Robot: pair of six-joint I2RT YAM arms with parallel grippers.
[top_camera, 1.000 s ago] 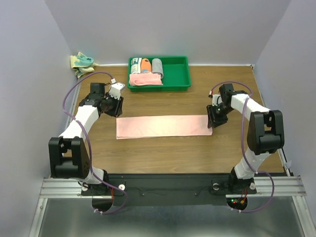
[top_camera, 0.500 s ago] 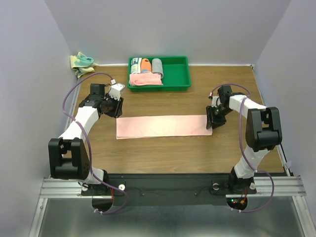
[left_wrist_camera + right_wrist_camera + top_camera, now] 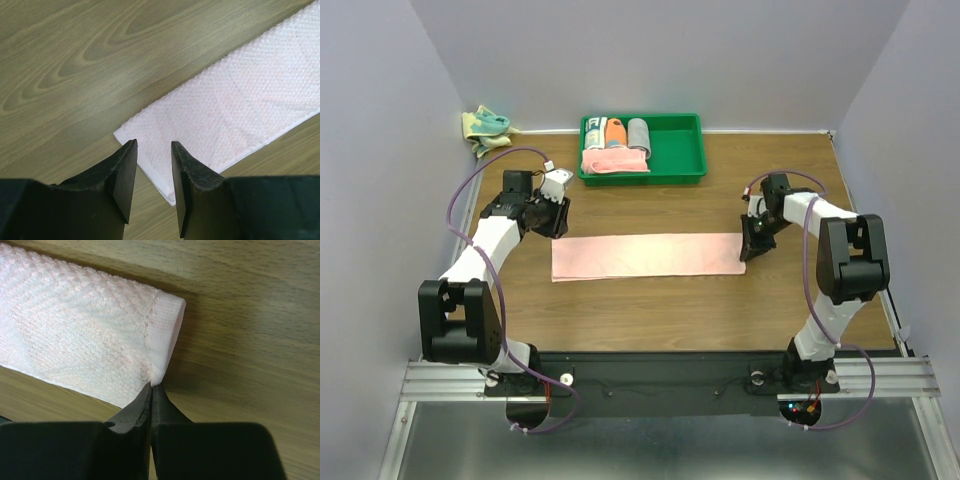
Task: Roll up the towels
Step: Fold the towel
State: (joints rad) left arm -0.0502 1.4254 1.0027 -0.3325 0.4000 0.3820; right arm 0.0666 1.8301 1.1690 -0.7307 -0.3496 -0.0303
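**Pink towel shifts slightly left**

Both short ends of the pink towel now sit a touch further left than half a second ago, and the right gripper has moved inward with it. The towel lies flat as a long strip across the middle of the table, running left to right.

At its right end, the right gripper's fingers are pressed together on the hem near the front corner. The hem curls up a little where they pinch it.

At the left end, the left gripper hangs over the towel's corner with its fingers a narrow gap apart, holding nothing. They do not touch the cloth.

The teal towel lies crumpled in the far left corner, against the wall. A green tray at the far edge holds several rolled cloths at its left side.
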